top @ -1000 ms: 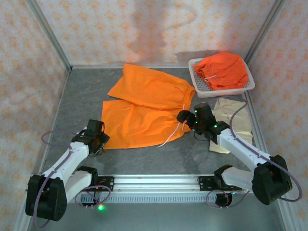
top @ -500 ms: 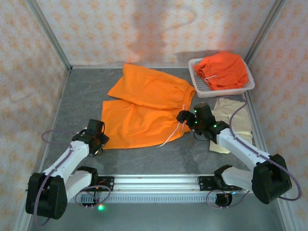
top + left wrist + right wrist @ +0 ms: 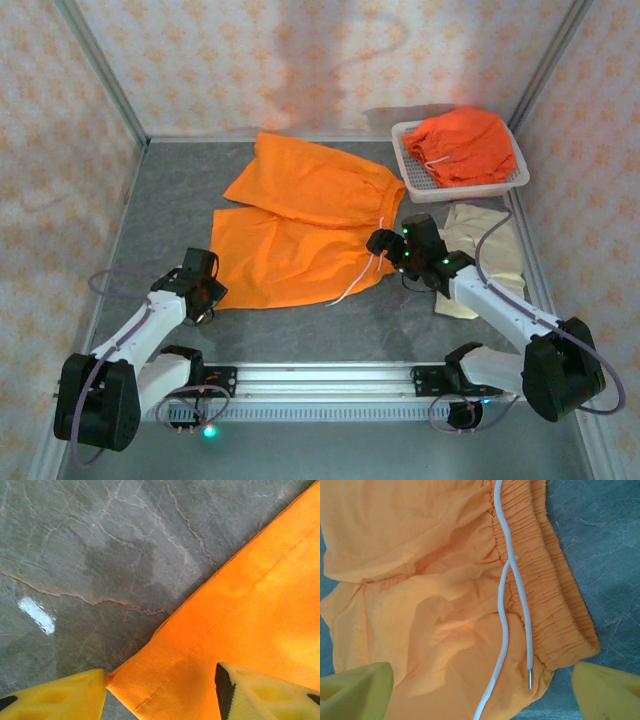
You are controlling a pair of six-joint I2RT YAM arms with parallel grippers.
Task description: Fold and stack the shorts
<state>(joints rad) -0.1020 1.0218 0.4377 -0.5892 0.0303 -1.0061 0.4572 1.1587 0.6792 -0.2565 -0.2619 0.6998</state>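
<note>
Jaws on my left gripper (image 3: 160, 682) stand partly apart with nothing pinched. They straddle the hemmed corner of the spread orange shorts (image 3: 300, 225), and the left-hand finger (image 3: 60, 697) sits right at the corner's tip. That corner lies flat on the grey table (image 3: 170, 200), at 7 o'clock on the garment as I see it from overhead.

My right gripper (image 3: 482, 692) is spread wide and holds nothing. It hangs over the gathered waistband (image 3: 560, 605) at the garment's 4 o'clock edge, and the white drawstring (image 3: 502, 625) trails down between the fingers.

At 3 o'clock from that gripper, the beige shorts (image 3: 490, 250) lie folded on the table. At 1 o'clock, in the far right corner, the white basket (image 3: 415, 180) holds the bunched orange shorts (image 3: 460, 145).
</note>
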